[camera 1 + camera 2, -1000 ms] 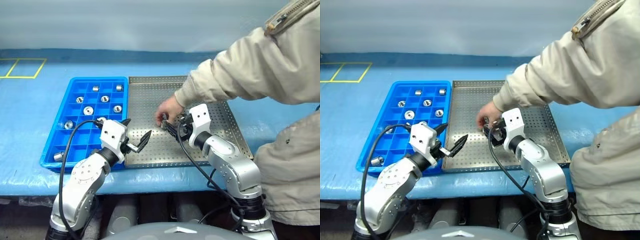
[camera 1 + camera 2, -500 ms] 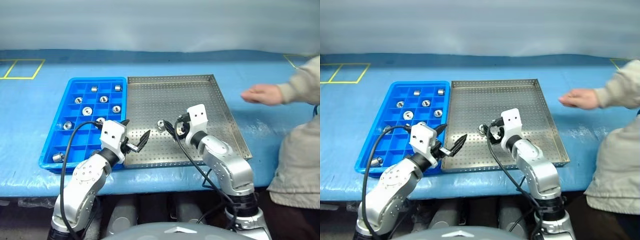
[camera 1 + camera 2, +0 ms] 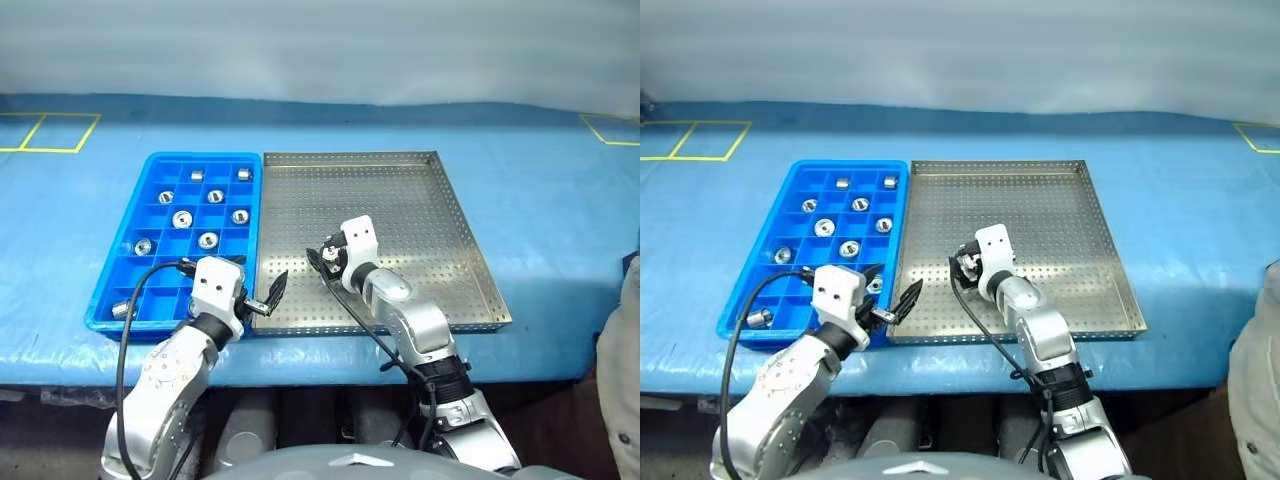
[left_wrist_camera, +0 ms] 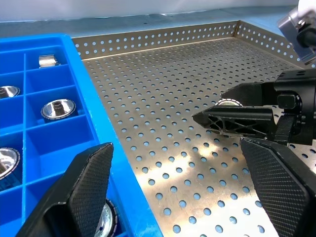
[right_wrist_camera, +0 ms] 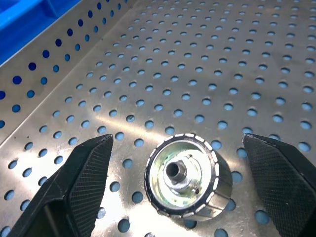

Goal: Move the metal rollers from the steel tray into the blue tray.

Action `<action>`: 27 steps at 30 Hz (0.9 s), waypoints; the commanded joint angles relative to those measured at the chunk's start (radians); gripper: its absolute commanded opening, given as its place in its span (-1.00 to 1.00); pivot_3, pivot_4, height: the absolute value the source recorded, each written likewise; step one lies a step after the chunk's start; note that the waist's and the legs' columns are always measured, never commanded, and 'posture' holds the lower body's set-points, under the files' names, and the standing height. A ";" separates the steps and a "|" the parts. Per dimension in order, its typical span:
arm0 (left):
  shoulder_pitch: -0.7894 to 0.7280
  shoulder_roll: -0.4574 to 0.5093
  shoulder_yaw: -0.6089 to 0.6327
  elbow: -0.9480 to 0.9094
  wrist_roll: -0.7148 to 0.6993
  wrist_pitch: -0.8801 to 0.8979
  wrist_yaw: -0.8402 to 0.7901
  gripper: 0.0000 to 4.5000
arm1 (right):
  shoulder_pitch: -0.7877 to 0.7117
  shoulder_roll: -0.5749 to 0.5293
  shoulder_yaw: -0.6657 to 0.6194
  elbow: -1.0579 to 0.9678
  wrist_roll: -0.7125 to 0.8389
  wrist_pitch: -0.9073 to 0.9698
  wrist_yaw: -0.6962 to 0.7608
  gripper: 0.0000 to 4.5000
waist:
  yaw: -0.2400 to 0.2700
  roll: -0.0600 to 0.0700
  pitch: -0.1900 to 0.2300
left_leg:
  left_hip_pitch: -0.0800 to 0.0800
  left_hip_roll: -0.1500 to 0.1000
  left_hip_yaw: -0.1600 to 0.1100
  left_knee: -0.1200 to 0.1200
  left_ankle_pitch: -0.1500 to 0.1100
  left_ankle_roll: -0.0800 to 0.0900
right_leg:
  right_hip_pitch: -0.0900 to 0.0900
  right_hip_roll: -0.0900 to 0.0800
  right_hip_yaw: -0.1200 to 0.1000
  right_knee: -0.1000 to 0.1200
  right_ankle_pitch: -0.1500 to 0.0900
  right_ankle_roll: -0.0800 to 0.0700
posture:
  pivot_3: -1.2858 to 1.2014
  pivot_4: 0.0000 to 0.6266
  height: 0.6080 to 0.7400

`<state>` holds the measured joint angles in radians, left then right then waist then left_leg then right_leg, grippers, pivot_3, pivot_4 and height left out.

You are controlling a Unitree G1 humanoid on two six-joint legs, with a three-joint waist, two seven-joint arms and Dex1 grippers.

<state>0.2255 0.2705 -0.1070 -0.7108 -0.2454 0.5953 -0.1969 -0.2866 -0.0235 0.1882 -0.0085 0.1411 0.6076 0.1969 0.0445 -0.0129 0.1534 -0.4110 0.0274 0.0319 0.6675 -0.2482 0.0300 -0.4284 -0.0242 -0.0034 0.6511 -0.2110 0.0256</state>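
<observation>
Both arms reach forward, low — left gripper (image 3: 256,291) spread wide, right gripper (image 5: 173,187) parted too, angled leftward.

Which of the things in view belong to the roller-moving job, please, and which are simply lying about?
Job:
- metal roller between open right gripper fingers
- steel tray
- blue tray holding rollers
- open left gripper

Lying about:
- blue table cover
- yellow tape marks

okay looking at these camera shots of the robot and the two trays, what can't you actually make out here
- Right gripper: open around the roller on the steel tray; contact cannot be judged in the eye views.
- Near corner of the blue tray: the left gripper and its arm cover compartments in the eye views.
- Total rollers in the blue tray: uncertain, because of that cover.
- Person at the right edge: cut off by the frame.
</observation>
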 commanded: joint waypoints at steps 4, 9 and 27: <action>0.013 -0.008 0.001 -0.063 0.004 -0.018 0.008 1.00 | 0.022 0.007 0.015 -0.087 0.008 -0.002 0.022 0.16 | 0.002 0.000 0.000 | 0.000 0.000 0.000 0.000 0.000 0.000 | 0.000 0.000 0.000 0.000 0.000 0.000 | 0.21 -0.52 1.00; 0.039 -0.048 0.024 -0.086 0.028 -0.041 0.068 1.00 | -0.013 -0.021 0.060 -0.250 0.014 0.072 0.061 -0.17 | 0.007 0.000 0.000 | 0.000 0.000 0.000 -0.001 0.000 0.000 | 0.000 0.000 0.000 0.000 0.000 0.000 | 0.27 -0.52 1.00; 0.333 -0.205 0.107 -0.238 0.170 -0.174 0.260 1.00 | -0.354 0.140 0.182 0.117 0.010 -0.065 0.232 -0.17 | 0.219 -0.001 0.001 | -0.004 0.000 -0.006 -0.007 0.000 -0.001 | -0.001 0.000 -0.009 -0.007 0.000 0.001 | 0.56 -0.52 1.00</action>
<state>0.5468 0.0744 0.0018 -0.8882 -0.0891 0.4566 0.0551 -0.6169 0.0947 0.3662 0.1094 0.1459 0.5814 0.4097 0.2634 -0.0135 0.1539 -0.4152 0.0277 0.0259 0.6608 -0.2487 0.0291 -0.4296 -0.0241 -0.0127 0.6435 -0.2111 0.0270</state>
